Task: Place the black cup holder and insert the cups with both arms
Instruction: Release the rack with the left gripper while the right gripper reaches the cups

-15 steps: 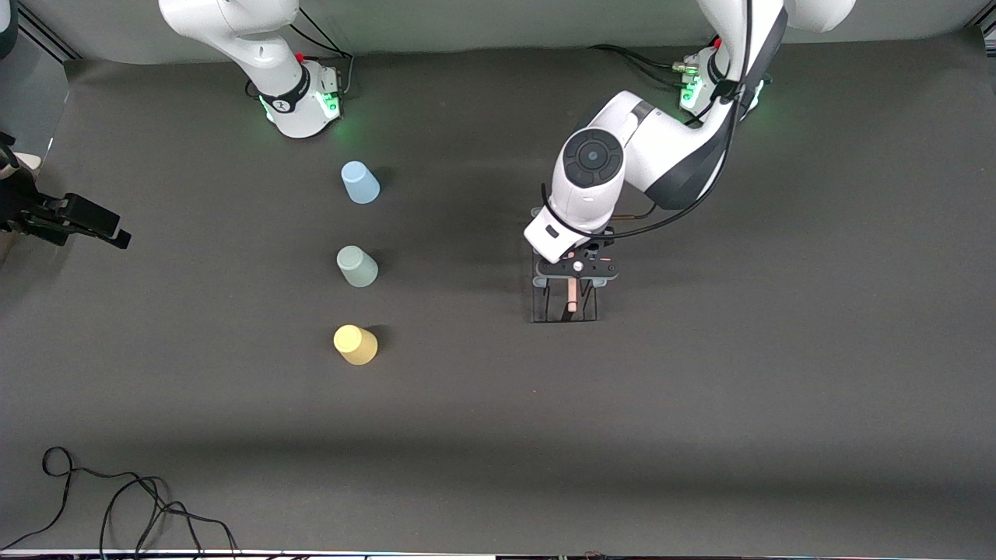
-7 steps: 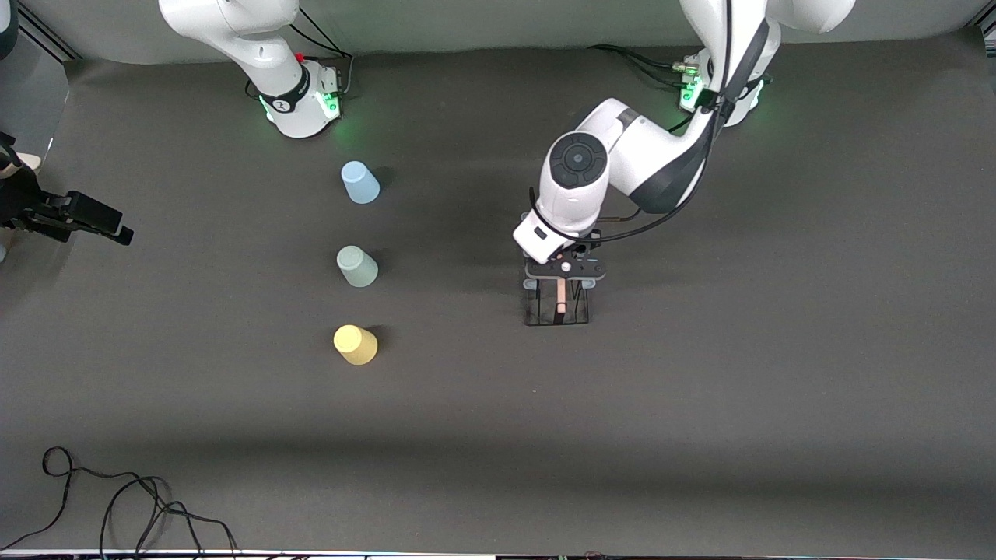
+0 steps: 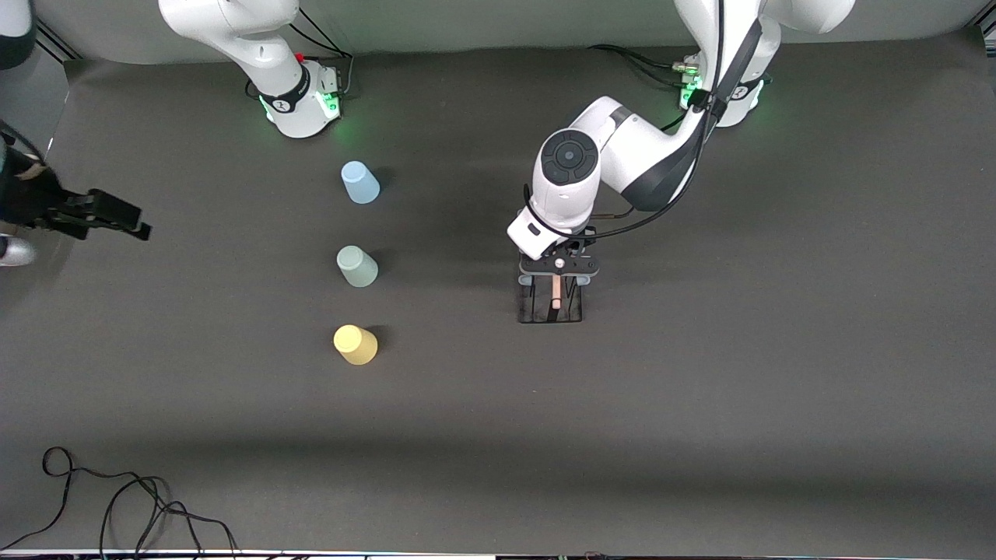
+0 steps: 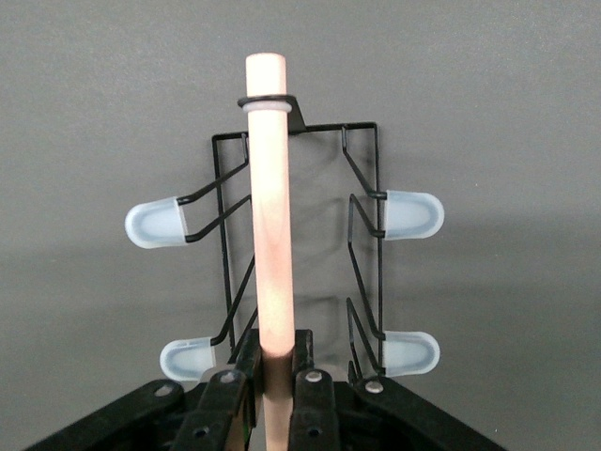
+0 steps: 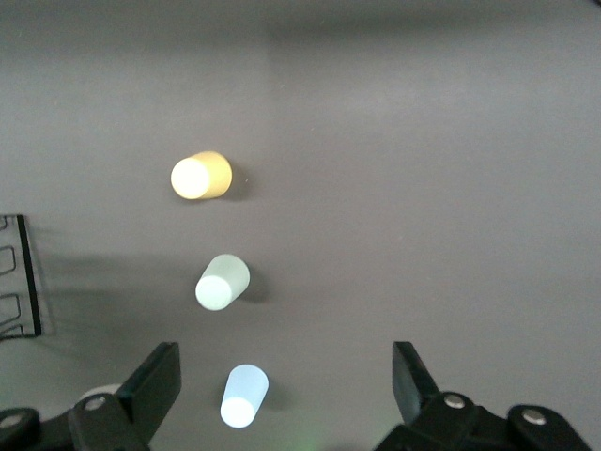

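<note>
From the front view, I see the left gripper (image 3: 558,264) has carried the black cup holder (image 3: 551,303) toward the cups (image 3: 357,267). Left wrist view: jaws clamp its wooden rod (image 4: 270,216). Right wrist view: the right gripper (image 5: 282,390) hangs wide open over the cups, so insertion awaits placement.

1. The blue cup (image 3: 360,183), grey-green cup (image 3: 357,267) and yellow cup (image 3: 355,344) stand in a row, with gaps between them.
2. The rack (image 3: 551,299), clamped by the left gripper (image 3: 557,264), stands well apart from the row; bare mat (image 3: 459,257) lies between.
3. The right gripper (image 3: 109,214), fingers spread, hangs over the mat's edge at the right arm's end.
4. A cable (image 3: 117,498) lies nearest the camera.
</note>
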Robot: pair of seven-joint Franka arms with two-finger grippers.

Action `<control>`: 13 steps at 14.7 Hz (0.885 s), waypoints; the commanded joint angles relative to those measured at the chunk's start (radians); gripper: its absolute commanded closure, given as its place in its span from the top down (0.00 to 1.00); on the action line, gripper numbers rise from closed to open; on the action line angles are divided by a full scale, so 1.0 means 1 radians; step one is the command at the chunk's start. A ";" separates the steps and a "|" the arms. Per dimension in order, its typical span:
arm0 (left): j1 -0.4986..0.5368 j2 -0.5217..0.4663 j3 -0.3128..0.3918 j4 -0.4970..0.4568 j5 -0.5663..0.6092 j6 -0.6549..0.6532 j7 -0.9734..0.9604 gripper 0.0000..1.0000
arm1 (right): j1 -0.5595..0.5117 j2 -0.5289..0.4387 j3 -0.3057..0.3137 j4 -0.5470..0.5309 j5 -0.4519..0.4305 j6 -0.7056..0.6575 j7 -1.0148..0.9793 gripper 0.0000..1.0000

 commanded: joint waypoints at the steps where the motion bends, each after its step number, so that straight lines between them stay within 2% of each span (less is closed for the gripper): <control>1: -0.014 0.004 0.019 0.002 -0.001 -0.053 -0.039 0.00 | 0.065 -0.002 0.000 -0.032 -0.025 0.002 0.045 1.00; 6: -0.012 0.004 0.019 0.008 -0.007 -0.064 -0.076 0.02 | 0.134 -0.020 0.000 -0.147 -0.023 0.057 0.128 0.97; 8: -0.012 0.002 0.021 0.008 -0.004 -0.065 -0.072 0.70 | 0.163 -0.060 -0.002 -0.244 -0.025 0.137 0.179 0.96; 9: -0.012 0.002 0.021 0.010 -0.001 -0.064 -0.070 0.90 | 0.164 -0.080 0.000 -0.293 -0.025 0.176 0.185 0.97; 10: -0.011 -0.002 0.021 0.013 -0.001 -0.065 -0.072 1.00 | 0.173 -0.094 -0.002 -0.337 -0.023 0.212 0.185 0.97; 13: 0.011 -0.019 0.029 0.055 -0.001 -0.113 -0.070 1.00 | 0.183 -0.124 0.000 -0.457 -0.025 0.307 0.203 0.97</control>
